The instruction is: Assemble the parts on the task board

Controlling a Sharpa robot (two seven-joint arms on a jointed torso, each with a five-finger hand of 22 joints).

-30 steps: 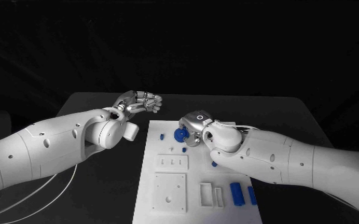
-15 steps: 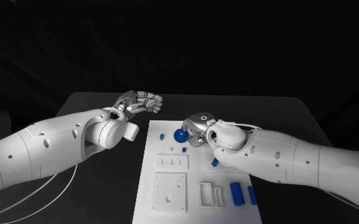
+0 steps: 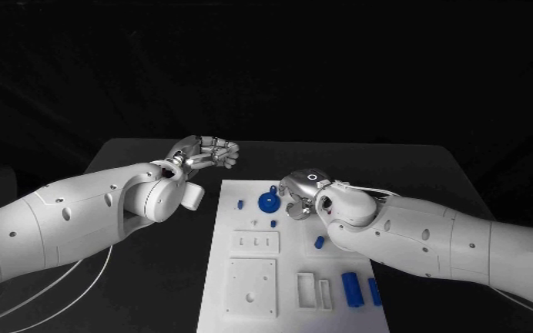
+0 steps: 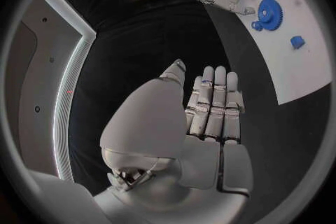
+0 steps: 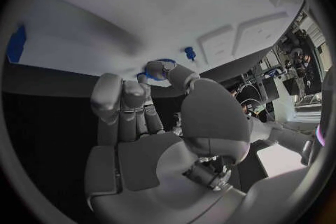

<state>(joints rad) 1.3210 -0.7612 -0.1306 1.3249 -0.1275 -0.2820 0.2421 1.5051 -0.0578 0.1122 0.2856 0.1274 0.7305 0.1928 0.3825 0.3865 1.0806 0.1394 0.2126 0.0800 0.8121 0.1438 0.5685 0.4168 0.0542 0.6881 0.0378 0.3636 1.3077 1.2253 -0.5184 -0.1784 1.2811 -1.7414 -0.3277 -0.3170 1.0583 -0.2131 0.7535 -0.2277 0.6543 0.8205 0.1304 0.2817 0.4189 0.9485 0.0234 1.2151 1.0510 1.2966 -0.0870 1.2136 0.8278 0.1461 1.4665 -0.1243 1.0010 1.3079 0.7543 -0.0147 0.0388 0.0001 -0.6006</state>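
Nearest, on the black table (image 3: 444, 171) under the left arm: thin white cable (image 3: 69, 280), cut off at the picture edge

Task board (image 3: 291, 260): white plate lying flat mid-table, near end cut off by the frame

Near end of board, from robot's left to right:
- white block with several holes (image 3: 251, 287)
- two upright white slot frames (image 3: 306, 288), side by side
- blue cylinder (image 3: 352, 288), lying flat
- blue bar (image 3: 374, 290) just beside the cylinder

Mid-board:
- white block with three slots; slot detail too small to resolve
- small blue piece (image 3: 319, 241), tucked against the right arm, shape not readable
- small blue stub (image 3: 273, 223), just beyond the slotted block

Far end of board:
- blue gear (image 3: 269, 201), lying flat on the plate
- small blue peg (image 3: 240, 203), near the gear on its left, apart from it

Right hand (image 3: 298, 194): lowered over the far end of the board, just beside the gear on its right. Fingers curled down, thumb bent in toward the fingertips. One fingertip at the gear's rim; actual contact hidden by the hand in the head view and by the thumb in the right wrist view. Grip state: part open, nothing held

Left hand (image 3: 208, 152): off the board, above bare table beyond the board's far left corner, well apart from the parts. Fingers curled in close together, thumb alongside, nothing held: part open and empty

Farthest: rear edge of the table, then plain darkness with no detail to make out
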